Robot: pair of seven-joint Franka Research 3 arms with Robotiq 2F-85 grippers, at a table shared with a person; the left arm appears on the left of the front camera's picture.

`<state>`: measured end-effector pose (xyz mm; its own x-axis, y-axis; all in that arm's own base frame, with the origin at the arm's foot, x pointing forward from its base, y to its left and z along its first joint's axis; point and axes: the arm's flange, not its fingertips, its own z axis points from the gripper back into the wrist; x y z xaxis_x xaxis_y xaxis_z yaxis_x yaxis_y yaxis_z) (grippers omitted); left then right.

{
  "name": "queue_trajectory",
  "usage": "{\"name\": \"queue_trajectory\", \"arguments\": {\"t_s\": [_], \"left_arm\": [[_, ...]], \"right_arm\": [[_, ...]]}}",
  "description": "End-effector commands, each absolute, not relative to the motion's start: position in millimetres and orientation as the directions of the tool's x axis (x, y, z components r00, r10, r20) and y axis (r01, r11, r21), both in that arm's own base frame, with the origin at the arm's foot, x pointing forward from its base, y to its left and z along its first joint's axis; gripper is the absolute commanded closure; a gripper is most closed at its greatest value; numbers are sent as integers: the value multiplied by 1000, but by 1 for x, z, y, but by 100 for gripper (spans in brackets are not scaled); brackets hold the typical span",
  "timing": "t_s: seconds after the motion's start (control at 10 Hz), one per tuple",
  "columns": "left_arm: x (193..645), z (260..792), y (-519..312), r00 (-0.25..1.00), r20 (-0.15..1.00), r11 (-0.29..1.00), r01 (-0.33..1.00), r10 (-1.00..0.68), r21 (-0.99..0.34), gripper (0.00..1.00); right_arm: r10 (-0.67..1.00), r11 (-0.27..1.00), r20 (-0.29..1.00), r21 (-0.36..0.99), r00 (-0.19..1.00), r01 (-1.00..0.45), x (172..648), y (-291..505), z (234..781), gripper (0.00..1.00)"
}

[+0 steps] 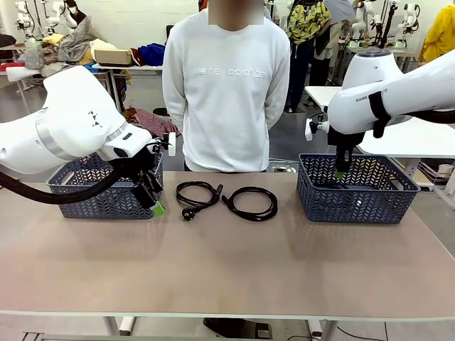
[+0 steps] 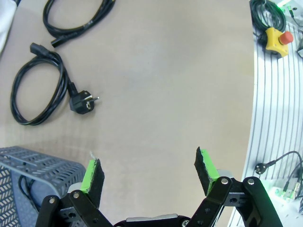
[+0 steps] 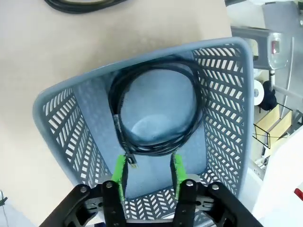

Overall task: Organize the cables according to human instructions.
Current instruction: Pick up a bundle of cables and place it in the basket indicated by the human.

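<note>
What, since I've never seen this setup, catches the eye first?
A coiled black cable with a chunky plug and a second black coil lie side by side on the tan table, before the standing person. The open right gripper hangs over the right blue-grey slotted plastic basket, above a third black cable coil on its floor.

Around the tan tabletop point(image 1: 227, 263)
A slotted blue-grey basket point(image 1: 106, 207) stands at its far left, a matching basket point(image 1: 359, 202) at its far right; a person point(image 1: 226, 92) in a white sweatshirt stands behind the far edge; a yellow box with red button point(image 2: 275, 39) sits on the side rail
</note>
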<state>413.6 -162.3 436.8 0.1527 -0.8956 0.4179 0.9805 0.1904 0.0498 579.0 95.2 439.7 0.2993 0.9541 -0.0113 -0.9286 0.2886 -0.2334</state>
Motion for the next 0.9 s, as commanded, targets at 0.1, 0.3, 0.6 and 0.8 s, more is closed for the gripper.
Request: {"name": "queue_trajectory", "arguments": {"t_s": [0.1, 0.3, 0.6, 0.8], "left_arm": [[413, 437, -161, 164, 428, 204, 978, -889, 50, 0], [413, 437, -161, 164, 428, 204, 978, -889, 50, 0], [413, 437, -161, 164, 428, 204, 978, -889, 50, 0], [413, 437, -161, 164, 428, 204, 978, -889, 50, 0]], "right_arm": [[951, 303, -5, -193, 310, -933, 583, 92, 451, 8], [950, 307, -4, -184, 313, -934, 584, 91, 451, 0], [950, 306, -14, -177, 313, -936, 585, 91, 451, 0], [931, 359, 3, -179, 365, -916, 585, 93, 451, 0]]}}
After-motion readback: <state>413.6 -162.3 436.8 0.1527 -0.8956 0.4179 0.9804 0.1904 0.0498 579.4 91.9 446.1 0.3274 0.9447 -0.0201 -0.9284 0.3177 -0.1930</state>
